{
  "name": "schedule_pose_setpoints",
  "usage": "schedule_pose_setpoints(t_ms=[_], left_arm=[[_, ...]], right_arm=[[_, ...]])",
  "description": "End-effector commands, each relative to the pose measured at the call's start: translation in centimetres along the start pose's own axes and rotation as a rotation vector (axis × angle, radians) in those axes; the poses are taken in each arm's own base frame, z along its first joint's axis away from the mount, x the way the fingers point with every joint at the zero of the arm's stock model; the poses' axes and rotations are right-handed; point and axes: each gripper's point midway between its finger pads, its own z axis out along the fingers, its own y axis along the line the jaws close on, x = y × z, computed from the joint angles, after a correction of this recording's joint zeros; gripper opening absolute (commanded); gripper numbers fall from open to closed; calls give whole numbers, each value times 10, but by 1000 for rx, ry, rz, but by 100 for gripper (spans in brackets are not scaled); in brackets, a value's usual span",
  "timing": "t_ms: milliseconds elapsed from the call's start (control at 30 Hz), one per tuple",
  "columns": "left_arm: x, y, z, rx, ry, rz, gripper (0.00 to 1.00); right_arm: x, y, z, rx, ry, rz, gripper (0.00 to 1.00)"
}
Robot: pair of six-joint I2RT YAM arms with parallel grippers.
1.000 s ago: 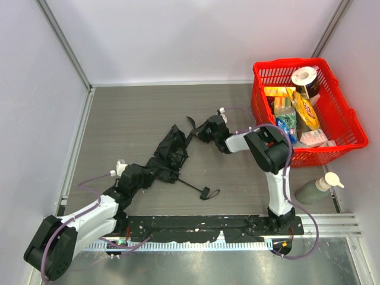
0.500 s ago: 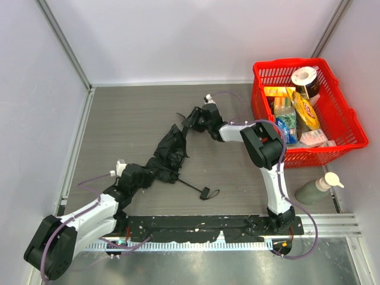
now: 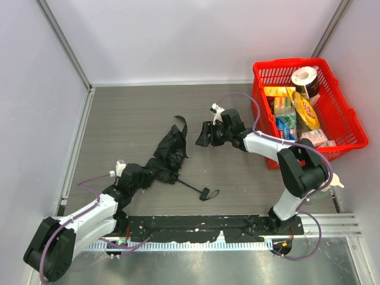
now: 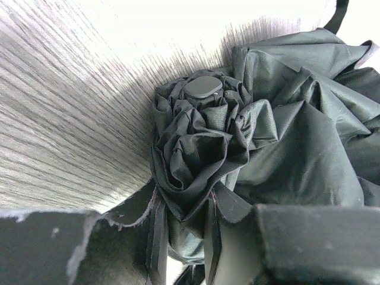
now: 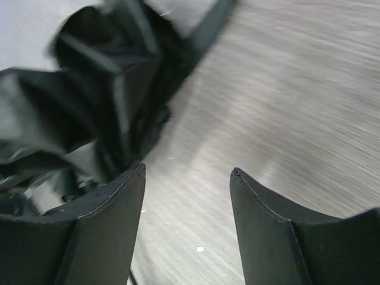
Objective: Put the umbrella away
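Observation:
The black umbrella (image 3: 170, 147) lies crumpled on the grey table, its thin shaft (image 3: 187, 183) running to the small handle (image 3: 206, 193) with a strap loop. My left gripper (image 3: 146, 174) is shut on the bunched canopy near its lower left end. In the left wrist view the umbrella (image 4: 267, 154) is pinched in folds in the left gripper (image 4: 196, 234), below the round top cap (image 4: 202, 87). My right gripper (image 3: 202, 135) stands open just right of the canopy. In its wrist view the right gripper (image 5: 186, 178) holds nothing, and the umbrella (image 5: 107, 89) is at upper left.
A red basket (image 3: 348, 120) full of groceries stands at the back right. A pump bottle (image 3: 316, 189) stands near the right wall, beside the right arm's base. Walls close the table on the left, back and right.
My right gripper has opened, let go of the canopy's far edge and drawn back to the right, its arm swinging rightward. The loose fabric has settled. The left gripper has not moved.

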Motion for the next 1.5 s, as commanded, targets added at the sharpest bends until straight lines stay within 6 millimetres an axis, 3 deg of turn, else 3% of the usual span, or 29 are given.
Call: schedule_pose_setpoints(t_ms=[0,133,500,800,967,1000,1033,1133,1300,1467], left_arm=[[-1,33,-2,-123,0,42,0],[-2,33,-4,-118,-2,39,0],[-2,28,-4,-105,-2,28,0],[1,22,-5,-86,14,7,0],[2,20,-4,-86,16,4,0],[1,21,-4,-89,14,4,0],[1,21,-4,-88,13,4,0],[0,23,-4,-100,5,5,0],[-4,25,-6,-106,-12,8,0],[-4,27,-7,-108,-15,6,0]], right_arm=[[-2,68,-2,-384,-4,-108,62],[5,89,13,-455,49,-129,53],[30,108,34,-495,121,-146,38],[87,123,61,-496,222,-18,2],[144,152,59,-516,333,-11,1],[146,158,53,-539,334,7,1],[144,163,46,-550,319,10,1],[120,153,43,-504,264,4,2],[78,135,31,-412,218,-17,31],[54,108,12,-352,177,-22,43]])
